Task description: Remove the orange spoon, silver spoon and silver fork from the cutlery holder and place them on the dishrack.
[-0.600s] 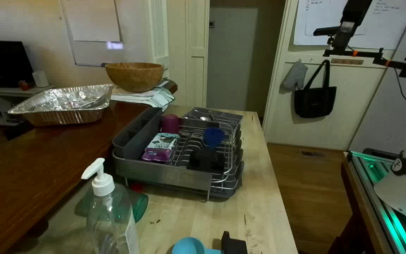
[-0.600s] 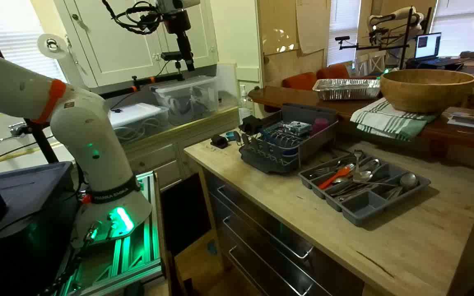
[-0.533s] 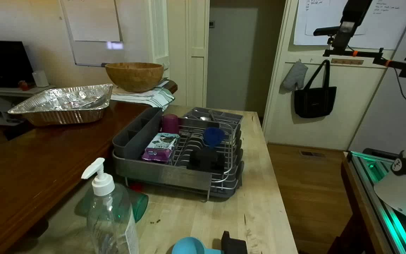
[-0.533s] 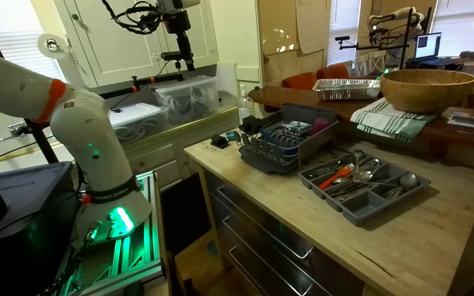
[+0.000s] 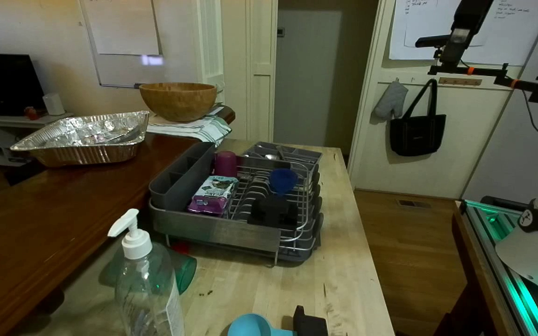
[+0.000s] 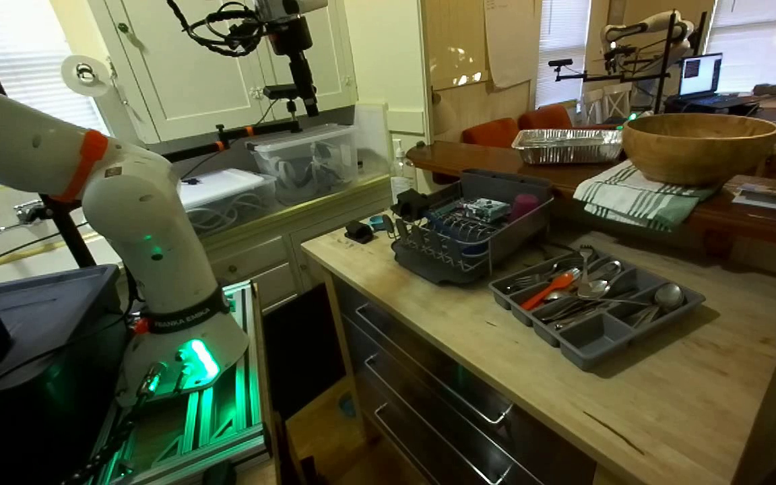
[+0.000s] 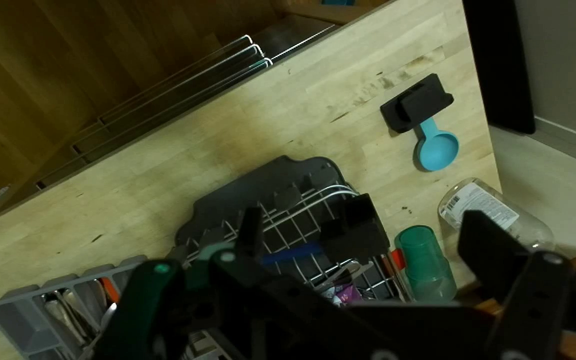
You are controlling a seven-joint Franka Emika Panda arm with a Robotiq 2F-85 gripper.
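Note:
The grey cutlery holder [image 6: 595,339] sits on the wooden counter; its edge also shows in the wrist view [image 7: 18,300]. The orange spoon [image 6: 544,295] lies in it, partly visible in the wrist view [image 7: 110,290]. A silver fork [image 6: 585,264] lies tines-up across the holder, near a silver spoon [image 6: 593,289] among other silver cutlery. The chrome wire dishrack with dark grey base [image 5: 217,231] stands beside the holder; it also shows in the wrist view [image 7: 248,187]. My gripper [image 7: 363,227] is open and empty, high above the dishrack. An exterior view shows it side-on [image 6: 302,81].
The rack holds a purple cup [image 5: 225,164], a packet [image 5: 213,193], a blue item [image 5: 283,181] and a black block [image 5: 273,212]. Nearby are a green cup [image 7: 423,260], a pump bottle [image 5: 145,280], a blue scoop [image 7: 439,150], a foil tray [image 6: 566,147] and a wooden bowl [image 6: 698,145].

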